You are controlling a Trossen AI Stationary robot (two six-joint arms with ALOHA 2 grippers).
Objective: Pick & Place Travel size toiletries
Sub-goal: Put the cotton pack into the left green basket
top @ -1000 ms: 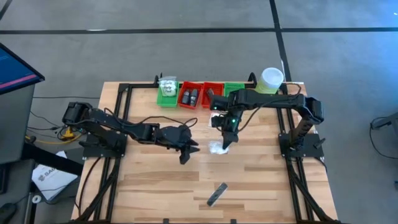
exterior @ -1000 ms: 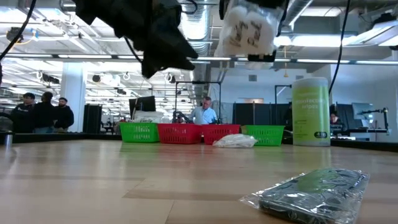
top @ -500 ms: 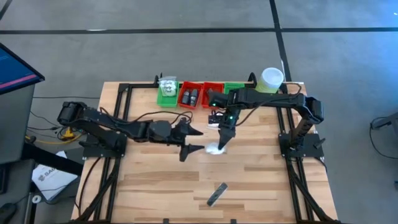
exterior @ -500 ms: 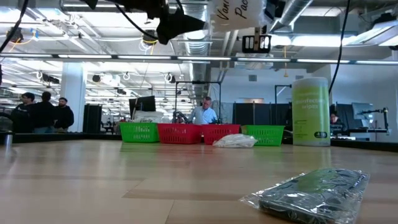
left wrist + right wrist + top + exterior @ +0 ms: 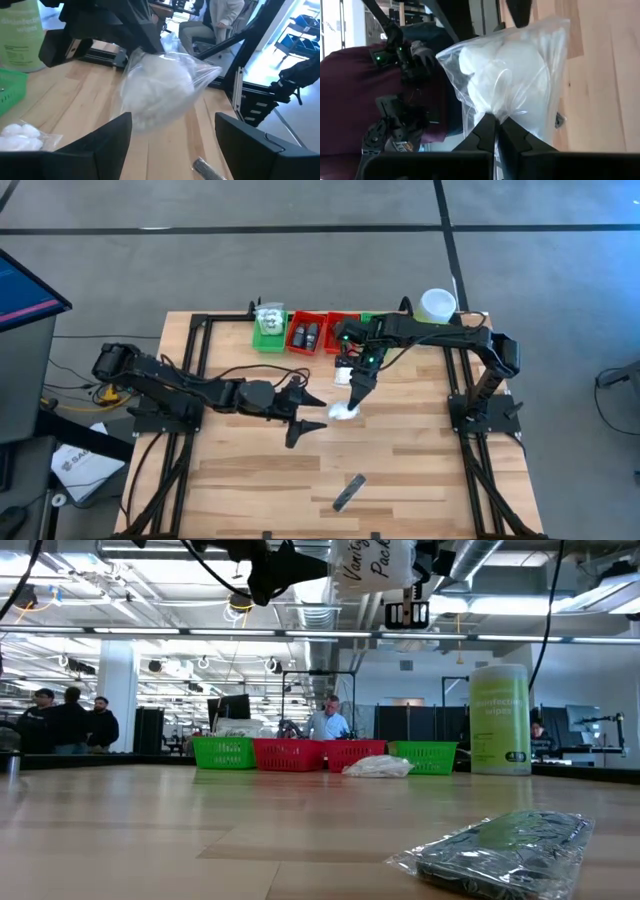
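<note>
A white soft packet (image 5: 345, 412), white puffs in a clear bag, hangs above the table's middle with my right gripper (image 5: 357, 393) shut on it. The low view shows it high up (image 5: 375, 565). My left gripper (image 5: 312, 416) stands open just left of it. In the left wrist view its two fingers (image 5: 107, 145) stand either side of the packet (image 5: 160, 90) without touching it. A second white packet (image 5: 378, 767) lies on the table by the trays. A dark flat bar in clear wrap (image 5: 348, 492) lies near the front edge. My right gripper pinches the clear bag's upper end (image 5: 495, 114) between its two fingers. The fingers (image 5: 142, 35) slant down at it from the table's far right. The packet hangs below them, clear of the table, and its film is gathered at the pinch.
A row of green (image 5: 269, 330) and red (image 5: 305, 333) trays stands at the far edge, with a tall pale green canister (image 5: 437, 307) at its right end. Black frame rails (image 5: 190, 380) run along both sides. People stand in the room beyond the table.
My left gripper has opened wide, risen and turned. My right gripper has carried the packet a little up and toward the far edge. The packet hangs clear throughout.
</note>
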